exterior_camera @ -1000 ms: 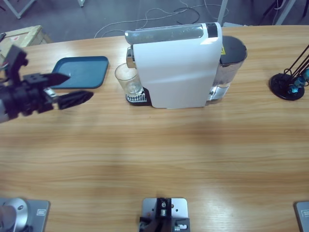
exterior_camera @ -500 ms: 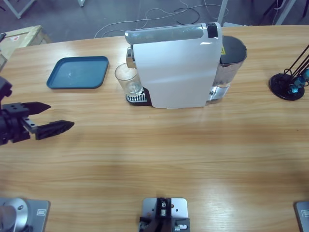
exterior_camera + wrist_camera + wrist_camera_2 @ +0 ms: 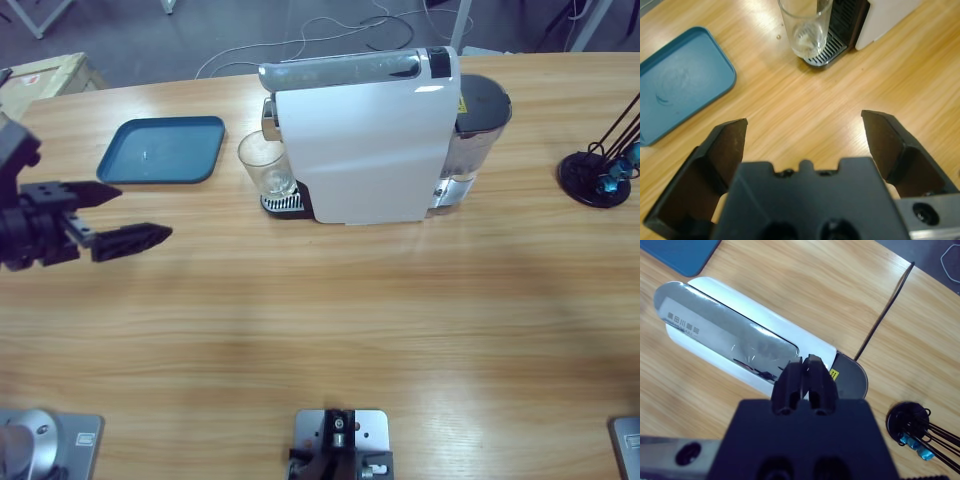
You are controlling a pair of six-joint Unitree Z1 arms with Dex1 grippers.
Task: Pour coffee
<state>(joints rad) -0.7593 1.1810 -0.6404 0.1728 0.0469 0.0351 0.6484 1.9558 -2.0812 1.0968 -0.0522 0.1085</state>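
Observation:
A clear glass (image 3: 265, 165) stands on the drip grille of the white coffee machine (image 3: 365, 140), under its spout. In the left wrist view the glass (image 3: 807, 30) is empty, with no coffee in it. My left gripper (image 3: 142, 211) hovers over the table's left part, open and holding nothing, well short of the glass. Along its view, the left gripper (image 3: 805, 125) points at the glass with bare wood between the jaws. My right gripper (image 3: 805, 361) is shut and looks down on the machine's top (image 3: 730, 335); the high view does not show it.
A dark blue tray (image 3: 162, 150) lies left of the machine, with nothing on it. A black stand with blue bits (image 3: 600, 175) sits at the right edge. A black cable (image 3: 885, 315) runs off behind the machine. Bare wooden table (image 3: 330, 320) spreads in front.
My left gripper drew back toward the near left, then came a little way forward and to the right again, staying open. The glass and the machine have not moved.

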